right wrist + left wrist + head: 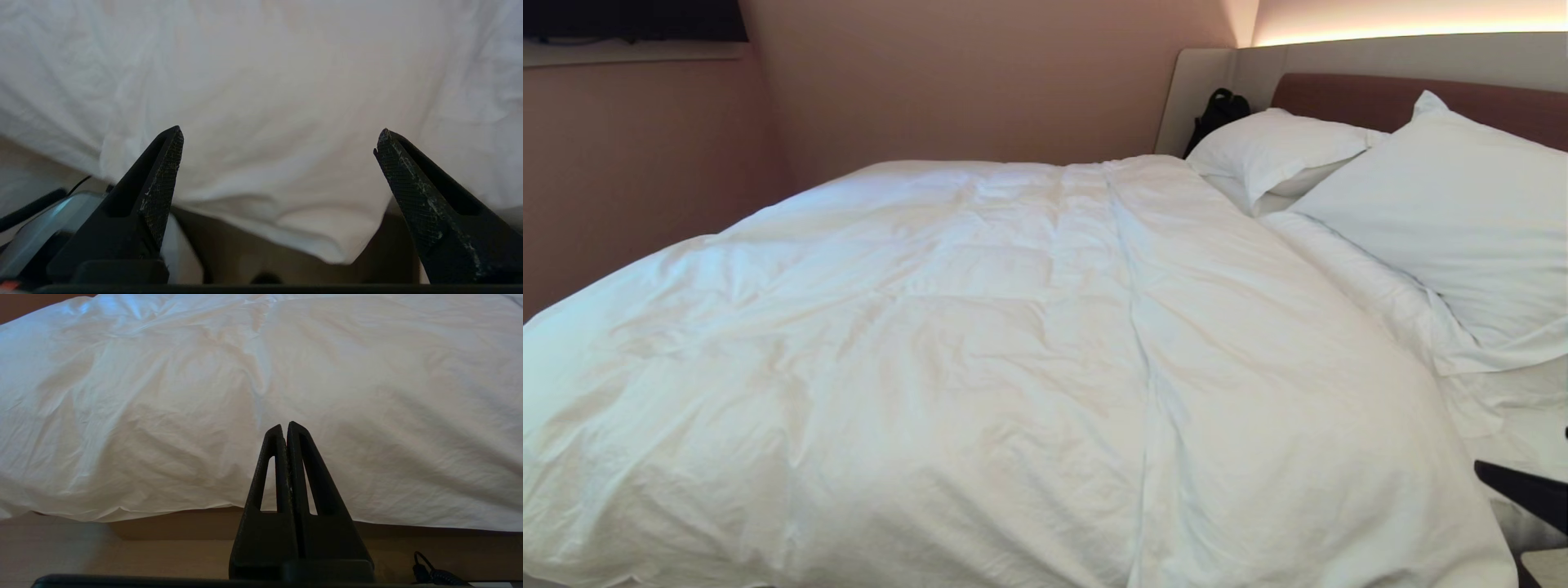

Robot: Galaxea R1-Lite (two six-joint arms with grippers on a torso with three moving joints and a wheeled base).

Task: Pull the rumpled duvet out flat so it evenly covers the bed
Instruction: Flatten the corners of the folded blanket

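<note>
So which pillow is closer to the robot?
The big pillow on the right is closer, overlapping the smaller pillow that lies farther back beside the black bag.

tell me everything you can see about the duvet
The duvet is a thick, puffy white cover of creased cotton-like cloth with faint quilted squares and one long fold running from its far edge to the near edge. It lies spread over most of the bed, its head end lying just short of the pillows. Its near edge hangs over the bed's side. Neither tool touches it.
</note>
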